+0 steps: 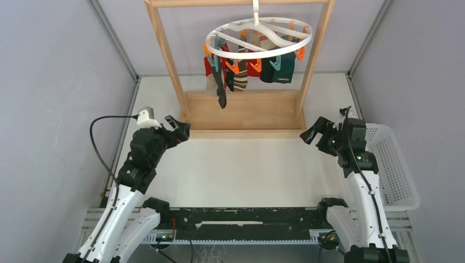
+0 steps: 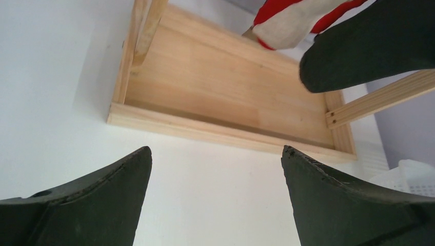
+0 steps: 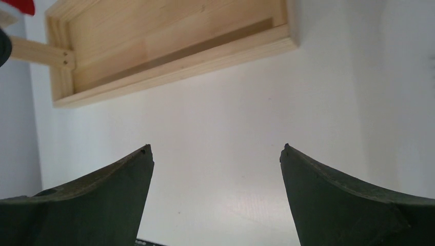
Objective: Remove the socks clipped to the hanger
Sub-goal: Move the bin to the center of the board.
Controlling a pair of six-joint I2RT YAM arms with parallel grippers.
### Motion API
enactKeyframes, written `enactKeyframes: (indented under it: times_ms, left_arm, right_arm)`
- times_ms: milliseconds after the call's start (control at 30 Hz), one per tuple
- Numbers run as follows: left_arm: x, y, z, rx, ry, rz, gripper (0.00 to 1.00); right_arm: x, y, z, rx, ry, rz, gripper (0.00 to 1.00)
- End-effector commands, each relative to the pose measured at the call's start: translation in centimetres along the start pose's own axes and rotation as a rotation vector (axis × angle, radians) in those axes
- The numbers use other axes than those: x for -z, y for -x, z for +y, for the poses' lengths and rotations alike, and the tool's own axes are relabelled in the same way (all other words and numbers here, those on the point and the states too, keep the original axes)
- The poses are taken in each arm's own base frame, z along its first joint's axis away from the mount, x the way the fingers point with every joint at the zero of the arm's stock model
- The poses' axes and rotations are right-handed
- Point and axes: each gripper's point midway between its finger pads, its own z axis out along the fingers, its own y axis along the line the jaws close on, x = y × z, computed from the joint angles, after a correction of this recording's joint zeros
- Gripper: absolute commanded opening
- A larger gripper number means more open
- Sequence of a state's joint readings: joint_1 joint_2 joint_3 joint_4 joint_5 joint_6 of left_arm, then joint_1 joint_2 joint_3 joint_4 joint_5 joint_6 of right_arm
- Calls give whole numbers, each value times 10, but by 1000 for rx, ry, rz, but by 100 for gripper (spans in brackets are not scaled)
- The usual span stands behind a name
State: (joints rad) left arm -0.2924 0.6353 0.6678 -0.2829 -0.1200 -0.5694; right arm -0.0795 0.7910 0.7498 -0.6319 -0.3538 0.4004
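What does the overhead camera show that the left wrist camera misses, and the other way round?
Only overhead: the white hanger with its coloured clips, the whole bunch of socks, the left arm and the right arm.
Only left wrist: a close look at a black sock toe and a red-and-cream sock, framed by that arm's own jaws, which stand wide apart.
Both: the wooden rack base and the white table.

Bright, even light washes the white worktop [image 1: 241, 170]; faint shadow edges the wooden rack [image 2: 215, 77], and socks [image 2: 369, 46] blur at the left wrist view's upper right.
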Motion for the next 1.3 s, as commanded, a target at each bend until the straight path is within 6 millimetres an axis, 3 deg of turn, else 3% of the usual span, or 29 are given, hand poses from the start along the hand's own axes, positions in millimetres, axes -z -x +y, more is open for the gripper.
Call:
enactKeyframes:
  times_ms: [0, 233, 333, 433, 633, 1000, 1133, 1267]
  left_arm:
    - [-3, -3, 0, 62, 34, 36, 100]
    - [-18, -31, 14, 129, 84, 113, 100]
    - [-21, -31, 3, 108, 12, 116, 100]
    - [-21, -29, -1, 88, -5, 122, 100]
    - [-21, -32, 1, 79, 5, 139, 100]
    - [-19, -37, 1, 121, -25, 110, 100]
    - [-16, -41, -9, 106, -80, 143, 100]
    - [-14, -40, -7, 89, -61, 157, 100]
  right_arm:
    - [16, 27, -22, 15, -186, -116, 100]
    - [3, 31, -9, 1, -124, -124, 100]
    - [1, 33, -3, 25, -104, -139, 88]
    - [-3, 29, -24, 28, -230, -100, 85]
    - [5, 38, -62, 58, -490, -139, 90]
    - [-11, 54, -97, -5, -612, -140, 91]
    - [-27, 49, -107, -23, -630, -91, 91]
    - [-42, 39, -116, -32, -644, -32, 86]
